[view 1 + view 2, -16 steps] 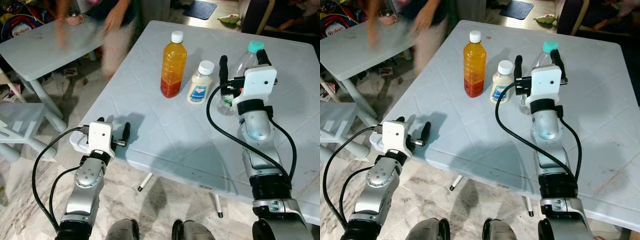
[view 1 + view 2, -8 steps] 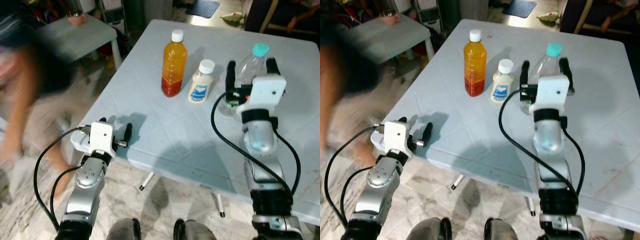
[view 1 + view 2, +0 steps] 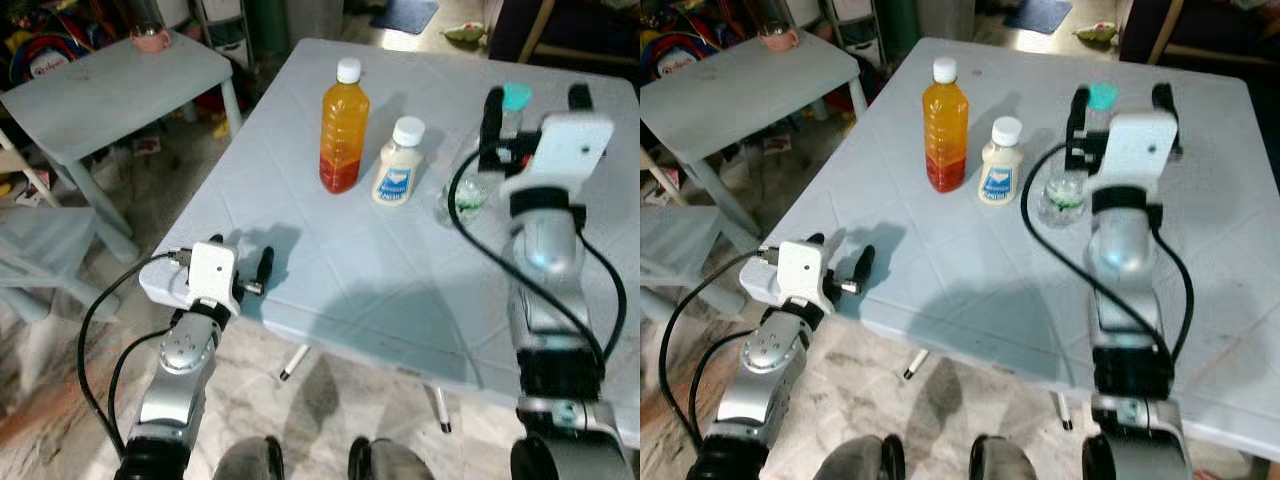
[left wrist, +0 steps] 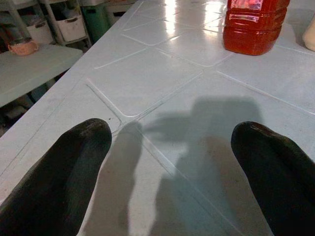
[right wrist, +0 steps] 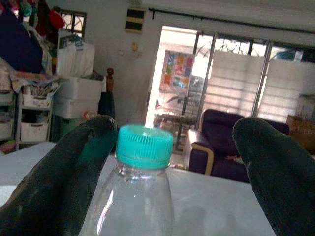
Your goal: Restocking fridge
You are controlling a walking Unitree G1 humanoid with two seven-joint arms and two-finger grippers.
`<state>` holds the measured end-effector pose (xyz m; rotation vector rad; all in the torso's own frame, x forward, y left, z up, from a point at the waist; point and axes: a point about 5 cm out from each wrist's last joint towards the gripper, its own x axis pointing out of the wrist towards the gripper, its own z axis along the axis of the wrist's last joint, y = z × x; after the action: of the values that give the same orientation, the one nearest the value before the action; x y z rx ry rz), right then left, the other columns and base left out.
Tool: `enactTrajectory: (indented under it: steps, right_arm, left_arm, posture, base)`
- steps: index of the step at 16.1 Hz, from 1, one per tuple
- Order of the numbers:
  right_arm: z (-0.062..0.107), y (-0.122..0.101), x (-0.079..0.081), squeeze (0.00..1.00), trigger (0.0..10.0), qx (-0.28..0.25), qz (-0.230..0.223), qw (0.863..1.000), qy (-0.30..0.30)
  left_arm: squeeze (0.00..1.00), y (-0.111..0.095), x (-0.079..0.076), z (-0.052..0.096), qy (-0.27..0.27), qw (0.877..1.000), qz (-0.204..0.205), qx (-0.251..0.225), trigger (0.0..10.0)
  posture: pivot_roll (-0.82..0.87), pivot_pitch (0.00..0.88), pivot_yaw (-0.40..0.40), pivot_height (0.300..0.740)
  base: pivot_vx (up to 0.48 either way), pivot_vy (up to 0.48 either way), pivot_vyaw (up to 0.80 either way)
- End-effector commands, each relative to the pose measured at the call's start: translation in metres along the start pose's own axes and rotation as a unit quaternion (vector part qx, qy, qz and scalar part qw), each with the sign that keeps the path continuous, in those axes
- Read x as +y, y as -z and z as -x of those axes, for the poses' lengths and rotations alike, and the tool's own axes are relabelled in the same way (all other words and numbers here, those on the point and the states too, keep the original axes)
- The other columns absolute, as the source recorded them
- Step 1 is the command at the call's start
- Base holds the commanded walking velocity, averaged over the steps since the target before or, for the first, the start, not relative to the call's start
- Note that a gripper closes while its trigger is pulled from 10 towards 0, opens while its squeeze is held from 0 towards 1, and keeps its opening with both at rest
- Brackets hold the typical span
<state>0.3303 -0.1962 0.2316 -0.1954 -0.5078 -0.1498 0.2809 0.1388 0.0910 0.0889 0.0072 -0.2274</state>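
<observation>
Three items stand on your table point(image 3: 330, 270): an orange drink bottle point(image 3: 341, 128), a small white sauce bottle point(image 3: 398, 164) just beside it, and a clear water bottle point(image 3: 1070, 170) with a teal cap point(image 5: 144, 146) on the robot's right.

Your right gripper point(image 3: 533, 104) is raised at the neck of the water bottle, fingers spread wide. In the right wrist view the cap sits between the two fingers point(image 5: 64, 172), nearer one of them than the other, with no contact visible on either side. Nothing is gripped.

Your left gripper point(image 3: 240, 268) rests low at the near edge of the table, fingers point(image 4: 54, 172) apart and empty, pointed across bare tabletop towards the orange drink bottle, which is well apart from it.

Assessment: the step in hand is the pick-up of the water bottle; restocking has barely begun, as all three items are on the table and no fridge is in sight.

Next move, as judged: centre the right gripper on the bottle, lower it from cap height onto the body, then close. The bottle looks thin-walled and nearly empty; an off-centre or hard squeeze could tip or crush it.
</observation>
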Motion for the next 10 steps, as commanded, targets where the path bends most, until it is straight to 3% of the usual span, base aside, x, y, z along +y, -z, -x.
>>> enactTrajectory:
  steps: [1,6,7,8,10]
  right_arm:
    - [-0.005,0.000,0.000,0.00,10.0,0.006,-0.007,1.000,-0.010]
    - [-0.025,0.002,0.003,0.00,10.0,0.027,-0.061,0.997,-0.042]
    - [-0.027,0.001,0.003,0.00,4.4,0.028,-0.059,0.997,-0.047]
    - [-0.030,0.001,0.002,0.00,0.0,0.031,-0.061,0.996,-0.051]
    - [-0.031,0.000,0.000,0.00,0.0,0.039,-0.056,0.996,-0.051]
  left_arm:
    - [0.00,0.002,0.001,0.001,0.000,1.000,0.001,0.008,10.0]
    - [0.00,0.002,0.003,0.003,0.003,1.000,-0.004,0.010,10.0]
    - [0.00,0.002,0.003,0.003,0.003,1.000,-0.005,0.010,10.0]
    - [0.00,0.003,0.003,0.003,0.005,1.000,-0.007,0.011,10.0]
    - [0.00,0.003,0.004,0.004,0.005,1.000,-0.008,0.013,10.0]
  posture:
    - [0.04,0.112,0.039,0.740]
    - [0.05,0.116,0.047,0.740]
    - [0.05,0.117,0.048,0.740]
    - [0.05,0.119,0.049,0.740]
    - [0.05,0.120,0.047,0.740]
  base:
    - [0.000,0.000,0.00]
    - [0.000,0.000,0.00]
    - [0.000,0.000,0.00]
    - [0.000,0.000,0.00]
    - [0.000,0.000,0.00]
